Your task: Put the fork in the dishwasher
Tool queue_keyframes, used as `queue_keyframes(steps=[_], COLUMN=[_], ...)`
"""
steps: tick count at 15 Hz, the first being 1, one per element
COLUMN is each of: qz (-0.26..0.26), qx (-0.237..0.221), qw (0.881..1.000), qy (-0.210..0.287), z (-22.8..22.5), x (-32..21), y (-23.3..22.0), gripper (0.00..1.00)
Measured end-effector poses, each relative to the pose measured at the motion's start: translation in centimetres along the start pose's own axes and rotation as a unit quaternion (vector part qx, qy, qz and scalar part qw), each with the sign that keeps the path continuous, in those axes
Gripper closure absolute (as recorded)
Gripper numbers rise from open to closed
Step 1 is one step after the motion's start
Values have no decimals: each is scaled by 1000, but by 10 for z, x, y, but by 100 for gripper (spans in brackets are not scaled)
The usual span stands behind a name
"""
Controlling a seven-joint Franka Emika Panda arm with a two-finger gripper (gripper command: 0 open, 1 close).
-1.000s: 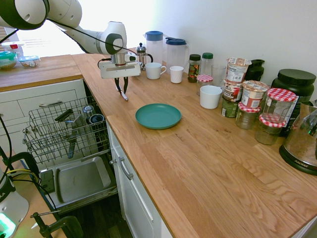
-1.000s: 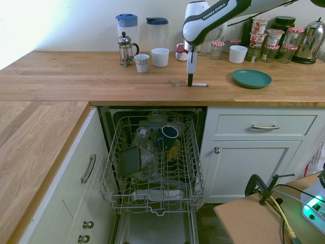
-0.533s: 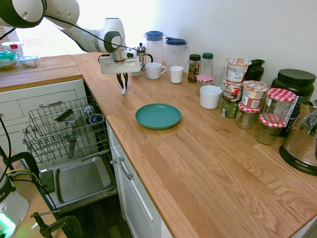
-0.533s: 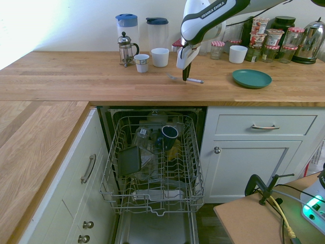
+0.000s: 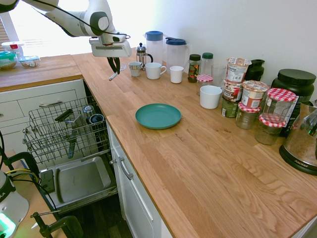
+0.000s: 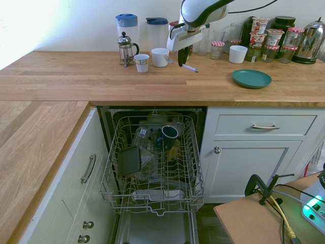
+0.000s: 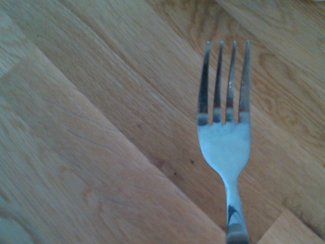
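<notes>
The small silver fork (image 6: pixel 191 67) hangs roughly level above the wooden counter (image 6: pixel 76 81), with my gripper (image 6: pixel 182 61) shut on its handle. In the first exterior view the fork (image 5: pixel 115 74) slants down from the gripper (image 5: pixel 113 67), above the counter's back left part. The wrist view shows the fork's tines and neck (image 7: pixel 225 140) over the wood. The dishwasher (image 6: pixel 152 168) stands open below the counter, its grey wire rack (image 5: pixel 64 130) pulled out over the lowered steel door (image 5: pixel 81 179). The rack holds cups and dark utensils.
A French press (image 5: pixel 141 54), two white mugs (image 5: pixel 154 70) and two blue-lidded pitchers (image 5: pixel 177 53) stand behind the gripper. A teal plate (image 5: pixel 158 116) lies mid-counter. Jars, a white bowl (image 5: pixel 210 96) and a kettle (image 5: pixel 303 141) crowd the far right. White handled drawers (image 6: pixel 265 127) flank the dishwasher.
The gripper closed on the fork lying on the counter and has lifted it, moving up and toward the mugs at the back, away from the teal plate.
</notes>
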State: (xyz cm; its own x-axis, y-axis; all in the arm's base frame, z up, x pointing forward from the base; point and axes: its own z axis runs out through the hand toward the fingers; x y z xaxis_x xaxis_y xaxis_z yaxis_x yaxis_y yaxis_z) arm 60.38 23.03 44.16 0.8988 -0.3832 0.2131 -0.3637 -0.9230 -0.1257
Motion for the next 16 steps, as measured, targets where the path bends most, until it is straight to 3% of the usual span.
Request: queue_keyframes(steps=[5,10,16], qz=[114,119,171], qx=[-18,-28,-23], qw=[993,992,984], qy=[17,22,31], z=[-12,-3,17], x=[-27,-45,-145], y=[8,-1,-49], gripper=[100,100,100])
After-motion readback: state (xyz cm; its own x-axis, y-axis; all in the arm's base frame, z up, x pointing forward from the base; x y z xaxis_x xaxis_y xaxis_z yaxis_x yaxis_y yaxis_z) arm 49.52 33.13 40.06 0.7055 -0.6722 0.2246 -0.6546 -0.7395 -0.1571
